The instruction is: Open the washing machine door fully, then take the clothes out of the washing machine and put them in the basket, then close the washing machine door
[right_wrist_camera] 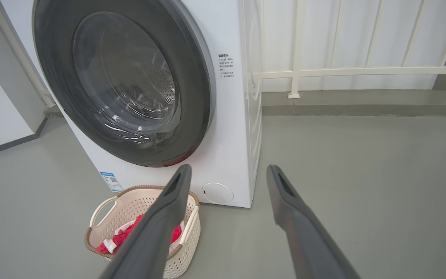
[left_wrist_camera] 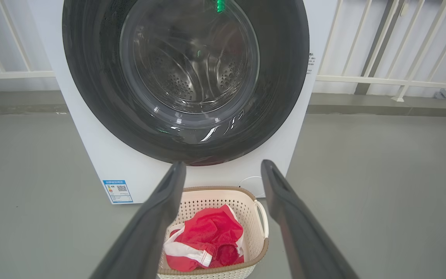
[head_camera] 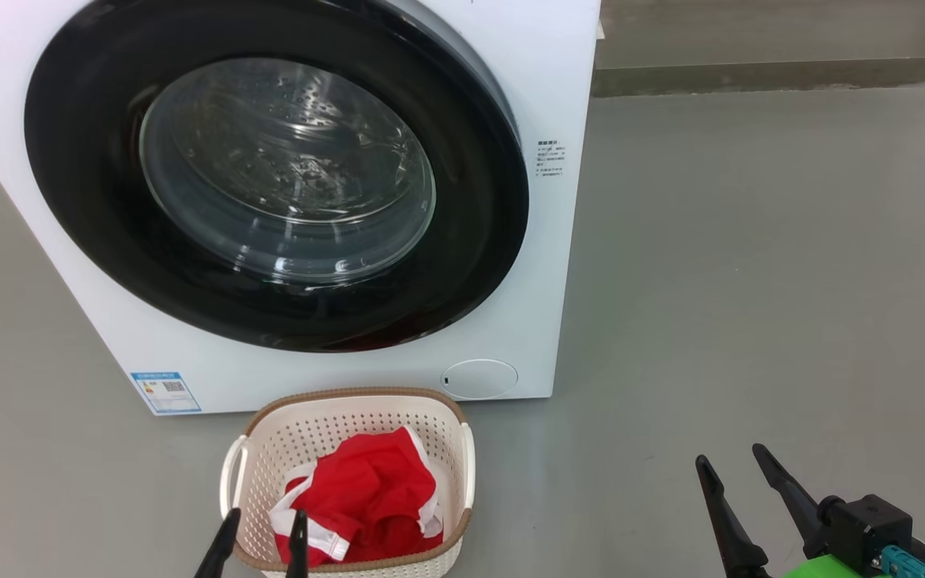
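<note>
The left gripper [head_camera: 264,520] has its two dark fingers spread wide with nothing between them. It hangs by the side of the basket [head_camera: 350,395] that is farthest from the washing machine [head_camera: 559,96]. The right gripper [head_camera: 730,456] is wide open too and holds nothing. It hangs over bare floor [head_camera: 751,281], out in front of the washing machine and off past its right side.

The basket sits on the floor just in front of the washing machine, below the washing machine door [head_camera: 77,160]. The red clothes [head_camera: 374,490] with white bands lie bunched up inside the basket. The door looks shut flat against the white front, and the shiny steel drum [head_camera: 294,152] with little holes shows through its round glass.

A blue label [head_camera: 165,392] is stuck low on the left of the front, and a small round flap [head_camera: 479,378] sits low on the right.

The floor is smooth, grey and flat all around the washing machine. Behind the washing machine runs a white railing [right_wrist_camera: 362,71], with a low grey step [right_wrist_camera: 362,102] along the bottom of it.
</note>
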`<state>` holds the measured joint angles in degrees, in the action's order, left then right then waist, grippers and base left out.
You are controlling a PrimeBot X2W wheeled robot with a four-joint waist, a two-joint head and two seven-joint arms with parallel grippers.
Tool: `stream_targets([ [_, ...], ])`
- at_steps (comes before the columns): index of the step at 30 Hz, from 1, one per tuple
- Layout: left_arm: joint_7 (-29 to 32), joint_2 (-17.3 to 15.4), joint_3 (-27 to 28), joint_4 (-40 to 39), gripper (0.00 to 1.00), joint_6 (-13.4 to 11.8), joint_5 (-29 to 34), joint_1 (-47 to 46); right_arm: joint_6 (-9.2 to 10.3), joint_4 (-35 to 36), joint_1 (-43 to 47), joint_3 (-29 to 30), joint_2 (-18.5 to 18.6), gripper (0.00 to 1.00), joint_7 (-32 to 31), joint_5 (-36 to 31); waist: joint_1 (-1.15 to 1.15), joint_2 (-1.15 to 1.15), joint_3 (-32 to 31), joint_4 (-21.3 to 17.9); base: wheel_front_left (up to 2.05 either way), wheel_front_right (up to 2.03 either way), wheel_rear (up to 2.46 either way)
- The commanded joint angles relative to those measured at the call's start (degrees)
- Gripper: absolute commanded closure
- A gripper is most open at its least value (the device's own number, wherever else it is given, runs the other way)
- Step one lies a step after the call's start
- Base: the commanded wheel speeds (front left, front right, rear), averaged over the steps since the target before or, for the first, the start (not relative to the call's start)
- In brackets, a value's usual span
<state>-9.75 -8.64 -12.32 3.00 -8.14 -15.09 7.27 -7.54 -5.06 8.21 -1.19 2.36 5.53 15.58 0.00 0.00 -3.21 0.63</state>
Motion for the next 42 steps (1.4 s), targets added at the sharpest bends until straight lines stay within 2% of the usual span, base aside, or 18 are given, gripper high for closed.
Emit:
stream_targets([
  [1,-0.29,-0.81,1.70,-1.16,0.00,-0.50,-0.12,-1.27,0.05,1.57,-1.50,-1.35,0.52,0.00,0.12,-0.22,0.00,0.00,0.04,-0.02,0.00,0.00,0.00],
  [13,-0.24,-0.94,1.26,-0.93,0.00,-0.98,-0.35,-1.68,0.05,1.57,-1.82,-1.54,0.52,0.00,-0.12,-0.20,0.00,0.00,0.40,-0.18,0.00,0.00,0.00],
  [14,0.01,-0.22,-0.49,0.28,1.00,-0.48,-0.14,-0.02,0.00,-0.04,0.00,-0.10,-0.04,1.00,-0.10,0.00,0.00,0.00,0.41,-0.18,0.00,0.00,0.00],
  [26,0.13,2.25,-1.23,9.01,1.00,-0.44,-0.26,0.15,-0.01,-9.55,2.61,-0.33,-1.10,1.00,-0.11,0.66,0.00,0.00,0.48,-0.21,0.00,0.00,0.00],
  [30,0.41,2.32,-0.89,9.23,1.00,-0.10,-1.98,-0.10,-0.01,-9.72,2.31,-0.28,-0.99,1.00,-0.26,2.39,0.02,0.00,0.54,-0.22,0.00,0.00,0.00],
  [34,0.84,2.35,-0.36,9.22,1.00,0.41,-4.54,-0.45,-0.01,-9.61,1.85,-0.19,-0.82,1.00,-0.51,4.97,0.14,0.00,0.49,-0.24,0.00,0.00,0.00],
  [38,1.27,2.38,0.17,9.33,1.00,0.91,-7.07,-0.89,-0.01,-9.63,1.31,-0.09,-0.65,1.00,-0.76,7.51,0.01,0.00,0.68,-0.25,0.00,0.00,0.00],
  [42,1.70,2.42,0.71,9.46,1.00,1.43,-9.62,-1.39,0.00,-9.63,0.71,0.02,-0.49,1.00,-1.02,10.07,0.00,0.00,0.81,-0.26,0.00,0.00,0.00],
])
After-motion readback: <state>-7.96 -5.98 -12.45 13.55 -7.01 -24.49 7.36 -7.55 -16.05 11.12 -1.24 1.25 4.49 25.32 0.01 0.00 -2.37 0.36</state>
